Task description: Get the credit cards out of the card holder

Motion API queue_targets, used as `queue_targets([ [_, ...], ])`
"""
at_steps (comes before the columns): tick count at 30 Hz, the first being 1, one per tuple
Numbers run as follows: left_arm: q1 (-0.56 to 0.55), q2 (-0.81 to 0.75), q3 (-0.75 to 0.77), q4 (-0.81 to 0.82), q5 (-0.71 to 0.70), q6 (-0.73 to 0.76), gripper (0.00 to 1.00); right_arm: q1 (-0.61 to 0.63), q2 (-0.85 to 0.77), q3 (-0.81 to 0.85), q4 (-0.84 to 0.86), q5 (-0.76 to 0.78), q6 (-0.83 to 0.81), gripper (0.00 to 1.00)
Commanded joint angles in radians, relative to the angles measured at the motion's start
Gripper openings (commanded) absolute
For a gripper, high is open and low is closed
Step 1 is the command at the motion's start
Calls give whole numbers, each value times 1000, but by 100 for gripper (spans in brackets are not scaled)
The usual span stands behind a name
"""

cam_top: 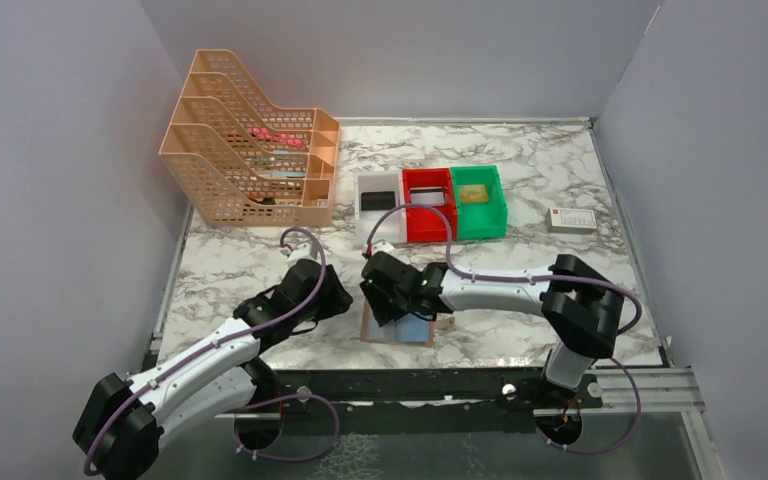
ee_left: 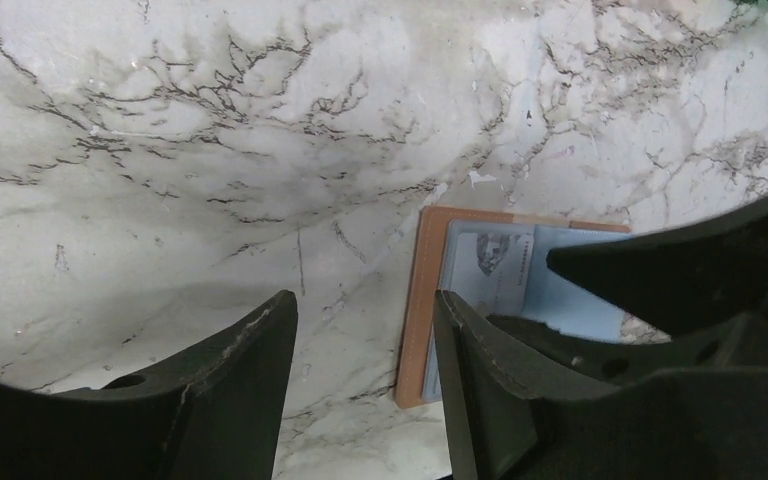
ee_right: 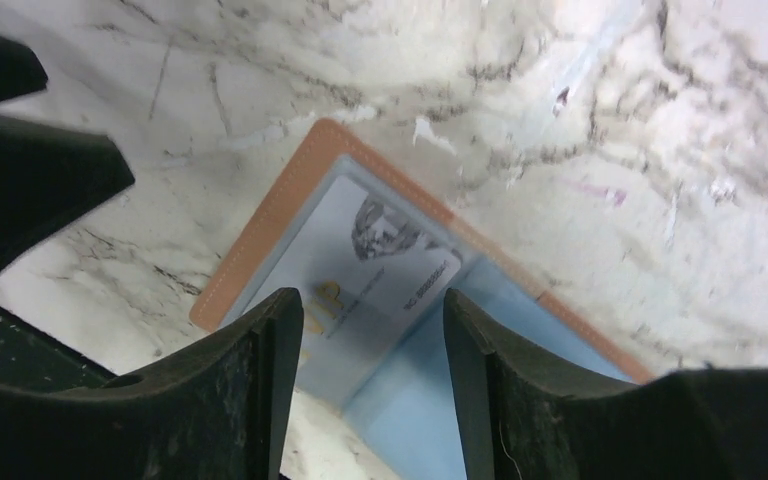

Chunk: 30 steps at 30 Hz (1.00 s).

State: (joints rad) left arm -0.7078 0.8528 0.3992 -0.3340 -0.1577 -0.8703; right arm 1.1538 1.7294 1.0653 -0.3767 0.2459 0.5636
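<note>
The tan card holder (cam_top: pixel 415 332) lies spread open on the marble near the front edge, its pale blue inner panels up. A pale credit card (ee_right: pixel 360 265) with a crest and gold "VIP" lettering sits in its left panel; the same card (ee_left: pixel 490 265) shows in the left wrist view. My right gripper (ee_right: pixel 370 320) hangs open just above this card, with nothing between its fingers. My left gripper (ee_left: pixel 365 330) stands open over bare marble beside the holder's tan left edge (ee_left: pixel 415 300), its right finger (ee_left: pixel 470 370) overlapping that edge in view. Both grippers (cam_top: pixel 338 300) (cam_top: pixel 392 305) crowd the holder.
At the back stand a white bin (cam_top: pixel 378 182) holding a flat black thing (cam_top: pixel 376 201), a red bin (cam_top: pixel 428 225) and a green bin (cam_top: pixel 480 222). A small white box (cam_top: pixel 571 220) lies to their right. An orange file rack (cam_top: pixel 250 150) fills the back left.
</note>
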Motion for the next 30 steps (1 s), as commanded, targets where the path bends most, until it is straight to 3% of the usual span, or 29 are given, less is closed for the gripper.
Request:
queue_targets([
  [1, 5, -65, -46, 27, 118, 19, 55, -112, -50, -20, 137, -267, -192, 59],
  [4, 5, -68, -74, 69, 226, 34, 55, -169, -52, -70, 253, -448, -253, 59],
  [10, 5, 2, -84, 144, 328, 39, 52, -188, 40, -38, 253, -675, -387, 56],
  [14, 5, 30, -72, 148, 332, 49, 52, -202, 67, -27, 235, -715, -425, 50],
  [20, 5, 64, -73, 165, 345, 53, 48, -235, 36, -20, 212, -727, -432, 48],
  [22, 5, 71, -71, 172, 347, 59, 47, -236, 4, -29, 202, -687, -412, 48],
  [27, 5, 95, -35, 234, 384, 96, 49, -238, -98, -117, 148, -372, -180, 48],
  [30, 5, 153, 2, 301, 429, 107, 52, -238, -157, -217, 144, -309, -41, 44],
])
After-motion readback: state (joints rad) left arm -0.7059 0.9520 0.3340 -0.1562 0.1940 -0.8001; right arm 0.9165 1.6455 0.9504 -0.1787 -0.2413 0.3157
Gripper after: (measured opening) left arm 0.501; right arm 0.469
